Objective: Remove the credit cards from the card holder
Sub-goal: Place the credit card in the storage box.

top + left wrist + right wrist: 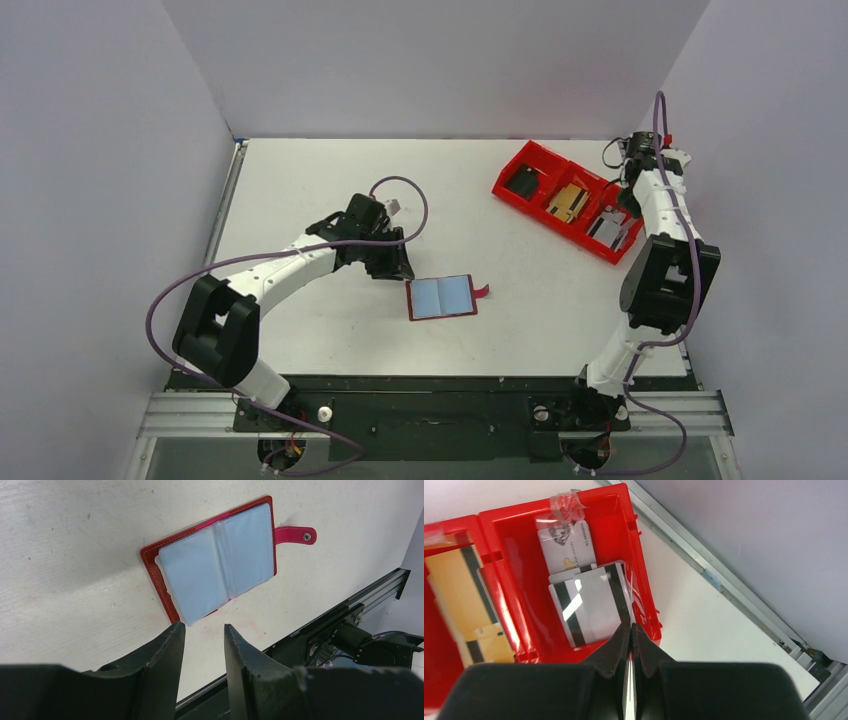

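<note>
The right gripper [630, 628] is clamped shut, and a thin white edge shows between its fingers. This is judged to be a credit card [629, 692] held edge-on. The gripper hangs over the end compartment of the red bin [636, 555]. At least three credit cards [591, 605] already lie in that compartment, silver and white, some with dark bands. The neighbouring compartment holds yellowish cards [459, 595].

The left gripper [202, 637] has its jaws partly apart with nothing between them. It hovers just beside the near corner of the card holder [210, 565] without touching it.

The card holder lies spread open like a book on the table [330, 180], well apart from the bin, with its snap tab [295, 534] unfastened. Its clear sleeves [192, 577] show pale blue. The pictures do not show whether cards remain inside them.

Status, as a judgement:
- **Done:** the holder is open and at least some cards are out and in the bin.
- **In hand:** dropping the held card into the bin.
- **Left:** checking the sleeves and removing any card that remains.
</note>
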Controlling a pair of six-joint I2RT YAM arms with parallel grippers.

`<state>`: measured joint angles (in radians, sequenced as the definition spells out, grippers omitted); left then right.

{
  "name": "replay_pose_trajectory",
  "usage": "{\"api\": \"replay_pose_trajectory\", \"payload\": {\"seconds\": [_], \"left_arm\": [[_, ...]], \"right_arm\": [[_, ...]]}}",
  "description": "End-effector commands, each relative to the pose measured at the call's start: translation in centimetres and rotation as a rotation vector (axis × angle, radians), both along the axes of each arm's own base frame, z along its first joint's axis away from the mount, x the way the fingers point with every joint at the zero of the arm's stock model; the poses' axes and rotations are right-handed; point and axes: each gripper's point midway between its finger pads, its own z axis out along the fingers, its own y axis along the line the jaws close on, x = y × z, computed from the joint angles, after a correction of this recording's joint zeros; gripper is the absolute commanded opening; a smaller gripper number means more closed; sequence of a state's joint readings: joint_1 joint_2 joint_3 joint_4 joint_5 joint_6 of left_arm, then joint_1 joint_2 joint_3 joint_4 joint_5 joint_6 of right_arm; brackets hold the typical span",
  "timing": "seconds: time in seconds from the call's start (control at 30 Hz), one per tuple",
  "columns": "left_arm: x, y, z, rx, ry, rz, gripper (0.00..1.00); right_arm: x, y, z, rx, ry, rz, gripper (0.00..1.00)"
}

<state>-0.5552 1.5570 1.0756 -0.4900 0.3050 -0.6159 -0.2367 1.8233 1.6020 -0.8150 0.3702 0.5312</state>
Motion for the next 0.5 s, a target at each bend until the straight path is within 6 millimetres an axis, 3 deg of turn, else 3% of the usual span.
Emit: {"api": "replay_pose_trajectory", "payload": {"seconds": [0.0, 0.47], "left_arm": [[0.3, -0.2, 1.7, -0.040, -0.060, -0.006, 0.32], [0.0, 0.0, 1.3, -0.037, -0.047, 0.002, 0.32]], "right_arm": [[1.3, -2.2, 1.2, -0.108, 0.008, -0.031, 0.00], [4.0, -3.1, -5.0, -0.090, 0.083, -0.022, 0.00]]}}
